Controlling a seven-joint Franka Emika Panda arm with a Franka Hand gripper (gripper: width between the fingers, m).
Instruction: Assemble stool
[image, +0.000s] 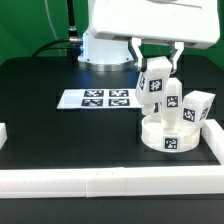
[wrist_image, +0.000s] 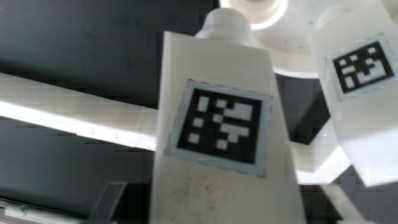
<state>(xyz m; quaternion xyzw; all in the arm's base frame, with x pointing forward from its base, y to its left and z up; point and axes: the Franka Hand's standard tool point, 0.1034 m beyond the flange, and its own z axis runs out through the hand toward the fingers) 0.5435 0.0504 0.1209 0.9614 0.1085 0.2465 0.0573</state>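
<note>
The round white stool seat (image: 160, 134) lies on the black table at the exterior view's right, against the border rail. My gripper (image: 155, 68) is shut on a white blocky leg (image: 155, 90) and holds it tilted over the seat's far left part. A second leg (image: 174, 103) stands on the seat just to the right of it. A third leg (image: 198, 107) stands further right by the rail. In the wrist view the held leg (wrist_image: 222, 130) fills the middle with its tag toward the camera, my gripper (wrist_image: 222, 205) clamps it, and another leg (wrist_image: 361, 70) is beside it.
The marker board (image: 95, 99) lies flat to the left of the seat. White border rails run along the front (image: 100, 182) and right (image: 213, 135) of the table, with a short piece at the left (image: 3, 131). The robot base (image: 105, 45) stands behind.
</note>
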